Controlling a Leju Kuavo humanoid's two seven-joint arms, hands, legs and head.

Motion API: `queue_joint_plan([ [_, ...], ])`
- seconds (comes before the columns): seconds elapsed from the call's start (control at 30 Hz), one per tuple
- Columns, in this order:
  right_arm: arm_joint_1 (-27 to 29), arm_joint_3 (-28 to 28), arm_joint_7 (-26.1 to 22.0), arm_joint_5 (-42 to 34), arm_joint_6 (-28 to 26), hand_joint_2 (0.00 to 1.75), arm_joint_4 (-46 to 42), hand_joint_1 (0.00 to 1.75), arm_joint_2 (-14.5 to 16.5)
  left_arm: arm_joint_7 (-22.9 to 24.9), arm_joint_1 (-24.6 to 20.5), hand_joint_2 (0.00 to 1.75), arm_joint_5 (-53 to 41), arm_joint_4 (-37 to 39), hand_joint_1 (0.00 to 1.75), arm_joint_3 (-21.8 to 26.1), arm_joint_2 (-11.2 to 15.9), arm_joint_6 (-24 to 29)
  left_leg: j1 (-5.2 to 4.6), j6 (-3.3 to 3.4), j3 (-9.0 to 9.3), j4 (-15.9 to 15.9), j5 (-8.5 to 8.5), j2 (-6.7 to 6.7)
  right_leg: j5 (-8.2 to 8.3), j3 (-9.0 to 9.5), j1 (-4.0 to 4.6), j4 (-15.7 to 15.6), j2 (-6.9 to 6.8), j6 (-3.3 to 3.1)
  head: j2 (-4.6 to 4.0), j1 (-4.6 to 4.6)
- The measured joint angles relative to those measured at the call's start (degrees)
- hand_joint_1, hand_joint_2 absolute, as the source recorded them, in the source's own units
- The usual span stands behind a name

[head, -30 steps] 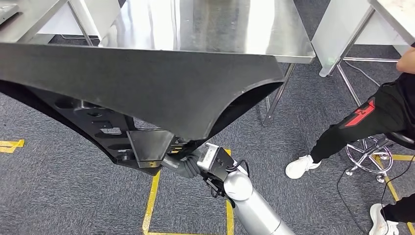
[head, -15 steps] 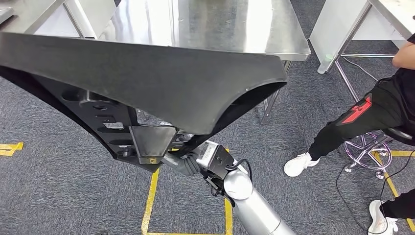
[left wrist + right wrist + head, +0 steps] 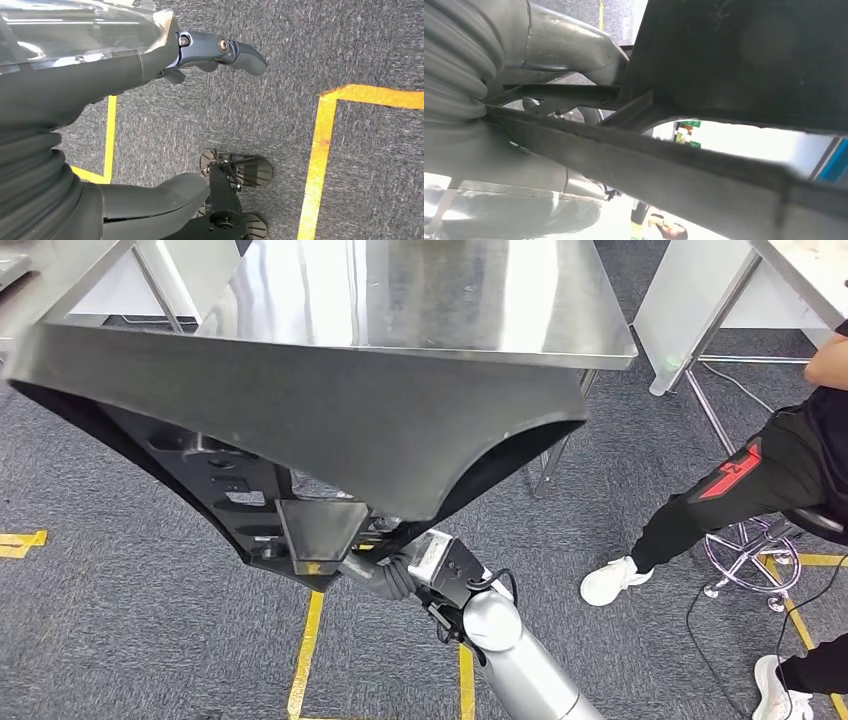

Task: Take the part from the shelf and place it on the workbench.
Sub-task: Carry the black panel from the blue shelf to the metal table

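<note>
Fingers of the right robot hand [image 3: 385, 575] were mostly hidden under the part [image 3: 330, 430] it gripped from below. The left robot hand [image 3: 150, 60] hung over the carpet [image 3: 300, 60], fingers apart, holding nothing. Since the earlier frame the part had tilted slightly, its left end nearer the steel bench [image 3: 420, 295]. Large, black and wedge-shaped, it was held in the air just before the bench edge, leaving that edge in view.

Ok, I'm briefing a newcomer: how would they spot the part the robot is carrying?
Start at the steel workbench. Just in front of it hangs a big black panel, held from below by the right robot hand. It is wide, curved and ribbed underneath, unlike the flat shiny tabletops.
</note>
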Motion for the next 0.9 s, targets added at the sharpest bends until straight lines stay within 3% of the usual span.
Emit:
queue_joint_plan([
  [0.07, 0.03, -0.02, 0.02, 0.01, -0.21, 1.75, -0.02, 1.75, 0.02, 0.07, 0.01, 1.75, -0.07, -0.01, 0.00, 0.00, -0.01, 0.14, 0.19, -0.50, 0.01, -0.01, -0.15, 0.01, 0.02, 0.21, 0.03, 0.01, -0.02, -1.17, 0.00, -0.02],
  [0.13, -0.01, -0.05, 0.01, 0.01, -0.31, 1.75, -0.07, 1.75, 0.08, 0.10, -0.05, 1.75, -0.13, -0.02, 0.00, -0.01, -0.05, 0.21, 0.33, -0.91, -0.82, 1.88, -1.26, 0.93, -0.13, 0.64, -0.24, -0.08, -0.14, -2.13, 0.00, -0.07],
  [0.23, 0.10, -0.07, -0.01, 0.01, -0.34, 1.75, -0.09, 1.75, 0.08, 0.11, -0.17, 1.75, -0.16, -0.02, 0.00, -0.04, -0.11, 0.22, 0.35, -1.25, -6.51, 12.65, -5.51, 2.71, -0.70, 1.33, -0.02, -0.11, -0.57, -3.24, 0.00, -0.14],
  [0.27, 0.19, -0.08, -0.01, 0.02, -0.37, 1.75, -0.09, 1.75, 0.05, 0.13, -0.15, 1.75, -0.16, -0.02, 0.00, -0.04, -0.11, 0.22, 0.35, -1.27, -8.55, 15.92, -6.29, 2.91, -0.91, 1.52, 0.14, -0.10, -0.68, -3.43, 0.00, -0.14],
  [0.3, 0.26, -0.08, -0.01, 0.02, -0.39, 1.75, -0.09, 1.75, 0.04, 0.15, -0.13, 1.75, -0.17, -0.02, 0.00, -0.04, -0.11, 0.22, 0.35, -1.21, -9.67, 17.18, -5.96, 3.00, -1.16, 1.76, 0.27, -0.10, -0.74, -3.53, 0.00, -0.14],
  [0.33, 0.29, -0.08, -0.01, 0.02, -0.42, 1.75, -0.09, 1.75, 0.04, 0.17, -0.12, 1.75, -0.20, -0.02, 0.00, -0.03, -0.11, 0.22, 0.34, -1.03, -9.54, 16.05, -4.51, 3.04, -1.46, 2.12, 0.36, -0.09, -0.76, -3.52, 0.00, -0.14],
  [0.4, 0.29, -0.09, -0.01, 0.02, -0.46, 1.75, -0.09, 1.75, 0.05, 0.22, -0.15, 1.75, -0.31, -0.02, 0.00, -0.03, -0.09, 0.22, 0.21, -0.35, -6.30, 8.76, -0.24, 3.30, -2.27, 3.17, 0.43, -0.16, -0.81, -3.25, 0.00, -0.12],
  [0.47, 0.19, -0.15, -0.02, 0.01, -0.50, 1.75, -0.11, 1.75, 0.07, 0.30, -0.30, 1.75, -0.42, -0.03, 0.00, -0.06, -0.10, 0.18, -0.31, 0.29, -2.91, 2.75, 1.38, 3.69, -2.97, 3.90, 0.74, -0.36, -0.93, -2.69, 0.00, -0.11],
  [0.53, 0.18, -0.27, -0.03, 0.02, -0.54, 1.75, -0.14, 1.75, 0.09, 0.40, -0.43, 1.75, -0.48, -0.04, 0.00, -0.08, -0.12, 0.15, -0.82, 0.78, -1.89, 1.23, 0.66, 3.74, -2.97, 4.30, 0.95, -0.50, -1.12, -1.92, 0.00, -0.13],
  [0.63, 0.18, -0.42, -0.03, 0.03, -0.62, 1.75, -0.24, 1.75, 0.04, 0.46, -0.47, 1.75, -0.52, -0.04, 0.00, -0.05, -0.13, 0.16, -0.66, 1.66, -0.64, 0.15, 0.35, 3.23, -3.31, 3.69, 0.79, 1.39, -1.26, -1.19, 0.01, -0.05],
  [0.7, 0.11, -0.46, -0.04, 0.02, -0.68, 1.75, -0.33, 1.75, -0.04, 0.47, -0.55, 1.75, -0.55, -0.04, 0.00, -0.02, -0.14, 0.16, -0.54, 2.12, 0.16, -0.21, 0.07, 2.94, -5.17, 0.21, 0.70, 7.33, -1.15, -1.36, 0.00, 0.04],
  [0.77, 0.35, -0.48, -0.04, 0.02, -0.73, 1.75, -0.36, 1.75, -0.22, 0.50, -0.60, 1.75, -0.57, -0.04, 0.00, 0.00, -0.18, 0.15, -0.61, 2.38, 0.64, -0.22, -0.47, 2.64, -7.40, -4.83, 0.70, 14.52, -1.05, -1.47, 0.00, 0.06],
  [0.8, 0.53, -0.49, -0.03, 0.02, -0.76, 1.75, -0.36, 1.75, -0.34, 0.53, -0.58, 1.75, -0.57, -0.04, 0.00, 0.00, -0.21, 0.14, -0.63, 2.38, 0.98, -0.21, -0.79, 2.45, -7.64, -6.51, 0.69, 16.05, -1.02, -1.27, 0.00, 0.06],
  [0.83, 0.66, -0.49, -0.03, 0.02, -0.80, 1.75, -0.37, 1.75, -0.43, 0.55, -0.56, 1.75, -0.57, -0.04, 0.00, 0.00, -0.24, 0.13, -0.64, 2.31, 1.44, -0.20, -1.16, 2.27, -6.86, -7.22, 0.65, 15.53, -1.01, -0.85, 0.00, 0.06],
  [0.9, 0.74, -0.50, -0.04, 0.02, -0.85, 1.75, -0.40, 1.75, -0.50, 0.58, -0.55, 1.75, -0.58, -0.04, 0.00, 0.01, -0.32, 0.13, -0.62, 2.04, 2.67, -0.20, -2.05, 1.95, -2.23, -5.55, 0.52, 8.49, -1.02, 0.43, 0.00, 0.07],
])
